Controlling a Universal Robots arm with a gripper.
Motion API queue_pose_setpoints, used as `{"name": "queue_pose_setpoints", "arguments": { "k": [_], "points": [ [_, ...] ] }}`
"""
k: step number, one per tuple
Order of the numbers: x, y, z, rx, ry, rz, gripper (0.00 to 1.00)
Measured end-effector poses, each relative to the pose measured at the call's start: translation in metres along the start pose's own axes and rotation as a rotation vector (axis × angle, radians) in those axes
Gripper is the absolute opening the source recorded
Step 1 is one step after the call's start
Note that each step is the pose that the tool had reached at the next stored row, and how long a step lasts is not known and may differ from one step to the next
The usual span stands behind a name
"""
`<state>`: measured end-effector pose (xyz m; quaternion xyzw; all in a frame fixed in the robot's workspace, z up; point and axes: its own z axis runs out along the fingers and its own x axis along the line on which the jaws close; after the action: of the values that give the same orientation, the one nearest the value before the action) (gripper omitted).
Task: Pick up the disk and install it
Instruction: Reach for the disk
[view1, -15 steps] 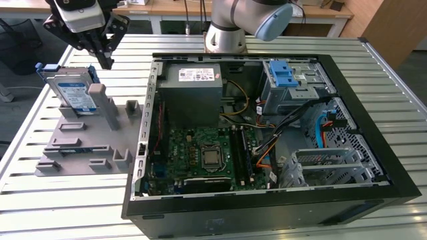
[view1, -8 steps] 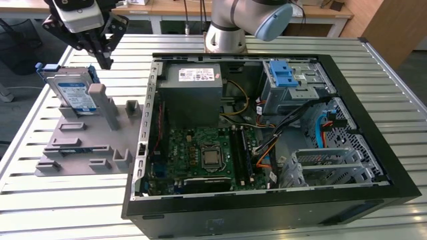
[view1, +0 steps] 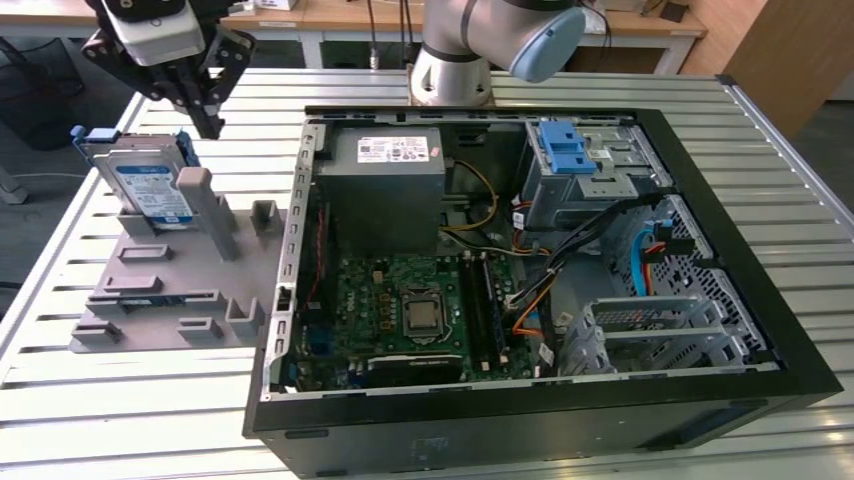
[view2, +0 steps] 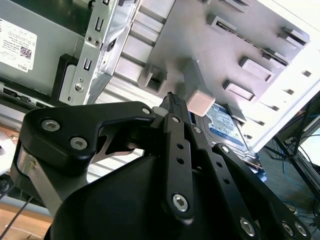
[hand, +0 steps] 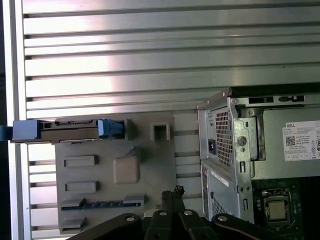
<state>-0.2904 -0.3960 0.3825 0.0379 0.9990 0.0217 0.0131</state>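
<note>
Fingers clenched together, empty, pointing down. Just below and beside fingertips, not touching: disk, silver, blue side rails, standing on edge in grey holder on bench. Farther out: open computer case. Disk likely rigid, dense, smooth-faced, shock-sensitive. Best pinched across flat faces at exposed upper edge.

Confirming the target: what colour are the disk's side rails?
Blue side rails on the disk, clearest in the first wrist view.
</note>
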Motion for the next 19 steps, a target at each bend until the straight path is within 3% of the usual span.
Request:
{"name": "queue_pose_setpoints", "arguments": {
  "k": [19],
  "points": [
    [0.0059, -0.0004, 0.0004, 0.0, 0.0, 0.0, 0.11]
  ]
}}
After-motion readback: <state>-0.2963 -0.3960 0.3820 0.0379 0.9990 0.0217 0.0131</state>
